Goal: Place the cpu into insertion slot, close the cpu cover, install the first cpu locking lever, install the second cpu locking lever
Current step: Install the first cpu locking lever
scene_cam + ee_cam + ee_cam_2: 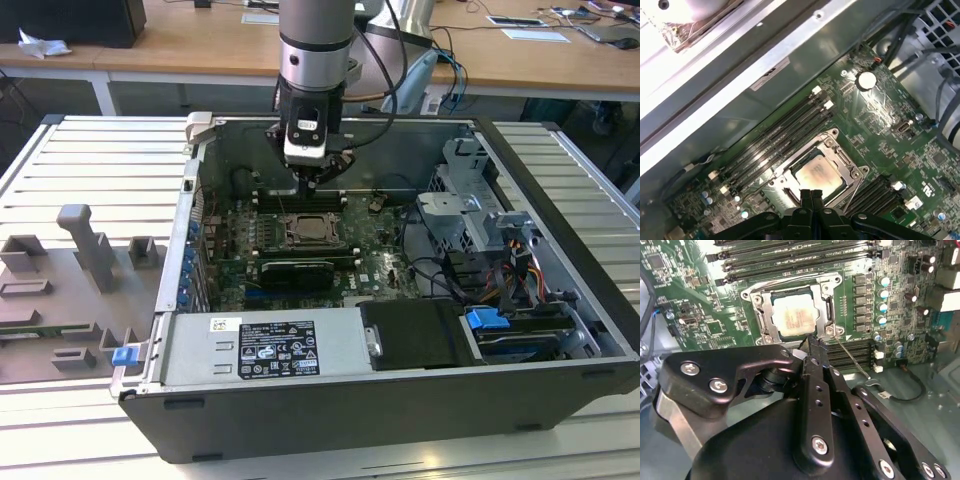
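Cpu [794, 319] framed by cpu cover [763, 322]; tool [811, 194] pressed together, empty, just beside cover edge.

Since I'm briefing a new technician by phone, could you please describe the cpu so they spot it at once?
Inside the open computer case lies a green motherboard. Between its two banks of long black memory slots sits a square metal-framed socket. The cpu is the pale silvery-beige square in that frame's middle, unlike the dark slots beside it.
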### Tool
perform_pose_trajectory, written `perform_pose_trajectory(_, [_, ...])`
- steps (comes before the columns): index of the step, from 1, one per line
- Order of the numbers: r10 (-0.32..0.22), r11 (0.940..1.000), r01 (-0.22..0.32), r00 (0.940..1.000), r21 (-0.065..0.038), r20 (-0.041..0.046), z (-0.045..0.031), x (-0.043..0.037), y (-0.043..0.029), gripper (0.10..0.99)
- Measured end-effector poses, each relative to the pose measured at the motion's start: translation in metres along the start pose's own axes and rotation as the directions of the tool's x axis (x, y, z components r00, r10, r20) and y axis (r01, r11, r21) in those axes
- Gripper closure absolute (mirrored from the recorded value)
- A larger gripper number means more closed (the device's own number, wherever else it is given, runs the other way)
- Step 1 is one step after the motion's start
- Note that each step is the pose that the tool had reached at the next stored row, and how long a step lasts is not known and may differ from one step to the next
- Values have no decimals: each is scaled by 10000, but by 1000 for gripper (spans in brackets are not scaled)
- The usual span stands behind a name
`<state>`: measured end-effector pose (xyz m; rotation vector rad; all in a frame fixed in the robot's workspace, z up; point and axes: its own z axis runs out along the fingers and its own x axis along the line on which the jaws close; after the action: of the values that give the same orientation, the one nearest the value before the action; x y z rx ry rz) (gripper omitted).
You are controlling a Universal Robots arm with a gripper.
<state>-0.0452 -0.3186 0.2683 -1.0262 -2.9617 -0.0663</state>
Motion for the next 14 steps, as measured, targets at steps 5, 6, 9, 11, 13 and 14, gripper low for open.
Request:
perform_pose_trajectory(5, [-1038,9946,1038,9946,19,-40,4,0,0,980])
perform_pose_trajectory(6, [-1373,9905,1373,9905,24,-54,6,0,0,980])
perform_pose_trajectory(9, [-1927,9812,1927,9812,33,-77,6,0,-1,980])
perform_pose_trajectory(11, [-2219,9750,2220,9750,35,-89,7,0,0,980])
perform_pose_trajectory(13, [-2602,9655,2603,9655,39,-105,7,0,0,980])
perform_pose_trajectory(14, [-2781,9605,2781,9605,41,-113,7,0,0,980])
